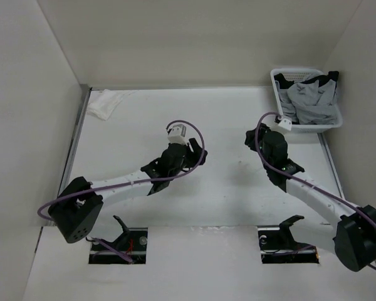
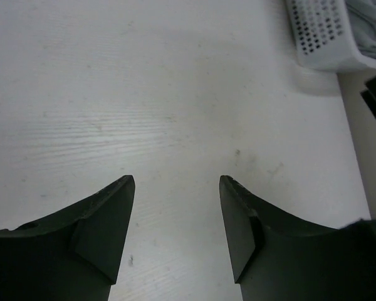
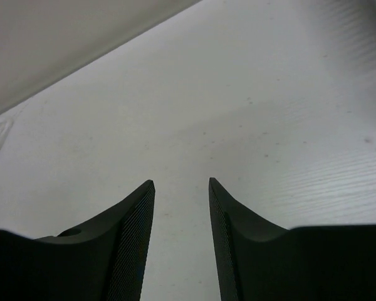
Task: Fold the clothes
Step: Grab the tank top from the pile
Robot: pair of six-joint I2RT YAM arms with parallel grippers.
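1. We see a white perforated basket (image 1: 319, 126) standing at the far right corner of the bench (image 1: 225, 188).
2. A black garment (image 1: 330, 77) lies in it, against the far rim.
3. A small white cloth (image 1: 104, 104) lies crumpled in the far left corner.

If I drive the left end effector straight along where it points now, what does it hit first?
Probably the bare table: the open, empty left end effector tilts down toward it. The white basket with the grey tank top lies right of that line. Depth is unclear.
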